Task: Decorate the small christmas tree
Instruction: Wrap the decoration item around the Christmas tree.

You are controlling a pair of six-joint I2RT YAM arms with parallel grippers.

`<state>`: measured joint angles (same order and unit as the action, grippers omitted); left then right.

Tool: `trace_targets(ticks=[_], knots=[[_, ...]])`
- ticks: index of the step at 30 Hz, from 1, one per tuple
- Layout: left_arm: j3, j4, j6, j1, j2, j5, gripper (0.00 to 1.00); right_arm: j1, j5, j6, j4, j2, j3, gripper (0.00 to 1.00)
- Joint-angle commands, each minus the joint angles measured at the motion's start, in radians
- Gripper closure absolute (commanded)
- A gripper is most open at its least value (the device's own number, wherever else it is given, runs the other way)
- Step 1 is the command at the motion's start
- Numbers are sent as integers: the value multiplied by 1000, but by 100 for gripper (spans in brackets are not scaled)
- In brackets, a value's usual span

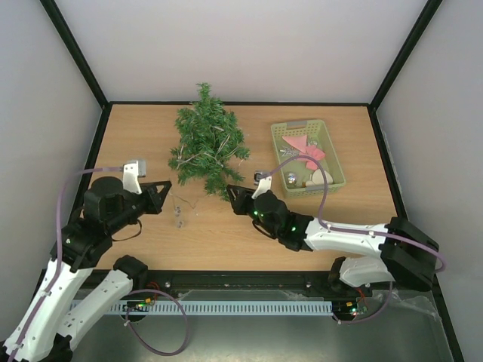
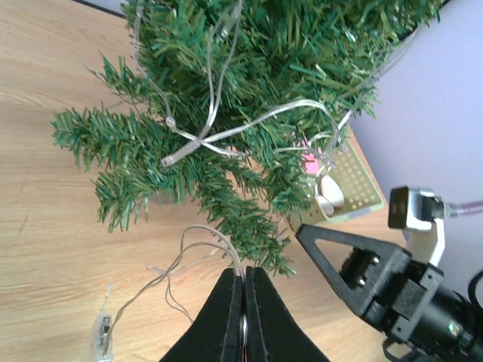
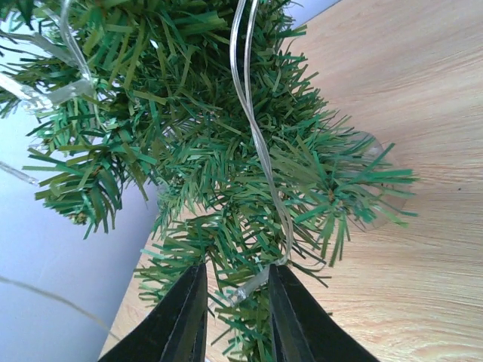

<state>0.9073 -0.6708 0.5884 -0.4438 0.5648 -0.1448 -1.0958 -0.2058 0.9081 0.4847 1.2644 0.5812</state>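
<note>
The small dark green bristly christmas tree (image 1: 207,147) stands upright just ahead of both pincers, with a clear wire light string (image 3: 260,143) partly draped over it. The left pincer (image 2: 243,275) is pressed together. The right pincer (image 3: 235,275) stands narrowly apart around a strand. Pink and white ornaments (image 1: 309,151) lie unused in the pale green plastic basket (image 1: 302,125), beyond the right pincer.

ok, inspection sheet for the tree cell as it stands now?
Surface: wooden table, no spills seen.
Job's things: small christmas tree standing upright mid-table; light string draped over its branches, with its tail trailing onto the wood.
Clutter: pale green basket to the right of the tree, holding pink and white ornaments.
Grippers: left gripper shut, with the string running into its tips; right gripper has its jaws apart around lower branch tips and a strand of string.
Cables: purple cable looped along each arm.
Surroundings: pale walls, black frame; nothing else seen.
</note>
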Motion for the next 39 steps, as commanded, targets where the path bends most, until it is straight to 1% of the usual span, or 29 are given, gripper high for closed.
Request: trace_targets(ticks=[1,7,12,17,20,25,31,36,39], knots=[[7,-48,-38,4,-12,-97,98,-9,-54,104,37,49,61,80],[20,-75,-58,4,-35,-119,97,-9,-104,146,8,75,76,88],[21,-49,-71,4,-40,-197,98,-9,-140,167,-56,77,77,89],[21,-32,-84,4,-40,-267,98,-9,-150,176,-86,77,80,89],[21,-19,-101,4,-40,-344,98,-9,-144,182,-104,89,93,88],[17,-6,-122,4,-43,-436,97,-9,-136,180,-76,86,88,82],[-8,38,-123,4,-48,-539,98,-9,-153,172,-95,32,61,83],[-42,77,-118,4,-56,-532,98,-9,-83,93,-111,-48,12,79],[-72,117,-90,2,-53,-538,98,-9,-92,37,-173,-123,-15,75]])
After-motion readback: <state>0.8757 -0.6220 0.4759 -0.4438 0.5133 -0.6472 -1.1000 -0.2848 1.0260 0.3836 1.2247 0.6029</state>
